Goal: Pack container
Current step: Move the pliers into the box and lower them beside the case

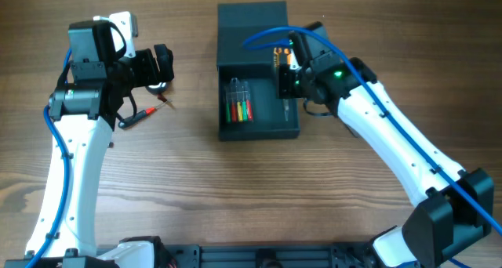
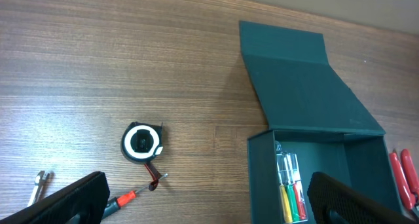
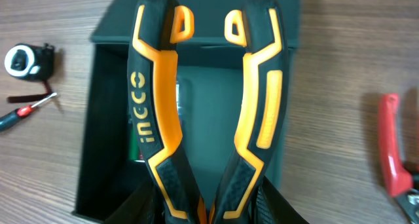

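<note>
Right gripper [image 3: 206, 214] is clenched on a pair of pliers [image 3: 196, 106]. It grips them near the head, so the black-and-orange handles stick out ahead of the wrist, above the open container [image 1: 267, 132]. That arm reaches in from the near right corner, its white forearm slanting far and left, and its wrist hangs over the right side of the box.

The left gripper [image 1: 161, 67] is released, its fingers spread wide with nothing between them. Its arm rises from the near left, bends at the elbow and turns the wrist to the right, well apart from the box. The wrist view shows a tape measure [image 2: 141, 142] lying on the wooden table [image 1: 235, 197] below it, and a red-handled screwdriver [image 1: 143, 114] just near of that.

The container sits at the middle of the table toward the far side, with its flap lid folded back and sloping on the far side. A clear packet of coloured screwdrivers [image 1: 240, 102] lies in its left part. A red-handled tool [image 3: 393, 152] lies on the table to the right of the box.
</note>
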Controlling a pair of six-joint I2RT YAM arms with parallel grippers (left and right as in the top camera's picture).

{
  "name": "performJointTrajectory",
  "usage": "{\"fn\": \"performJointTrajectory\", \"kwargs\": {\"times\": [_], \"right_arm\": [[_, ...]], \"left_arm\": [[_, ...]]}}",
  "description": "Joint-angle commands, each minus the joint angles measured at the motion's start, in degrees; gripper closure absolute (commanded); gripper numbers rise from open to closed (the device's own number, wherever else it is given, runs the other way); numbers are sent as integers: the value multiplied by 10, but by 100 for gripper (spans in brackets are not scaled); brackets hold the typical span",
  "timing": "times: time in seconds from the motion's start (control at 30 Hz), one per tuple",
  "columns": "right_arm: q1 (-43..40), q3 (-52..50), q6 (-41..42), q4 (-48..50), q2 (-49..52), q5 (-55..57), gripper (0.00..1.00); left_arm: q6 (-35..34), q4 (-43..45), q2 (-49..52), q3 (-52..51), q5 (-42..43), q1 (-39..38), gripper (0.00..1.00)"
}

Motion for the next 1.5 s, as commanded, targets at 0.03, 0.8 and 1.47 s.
{"fn": "performJointTrajectory", "kwargs": {"times": [0.03, 0.8, 1.47], "right_arm": [[31, 15, 10, 22, 15, 23, 96], [48, 0, 86, 59, 182, 18, 96], [46, 0, 77, 100, 190, 16, 96]], "left_arm": [[9, 2, -5, 9, 9, 4, 0], [9, 2, -5, 9, 9, 4, 0], [9, 2, -5, 9, 9, 4, 0]]}}
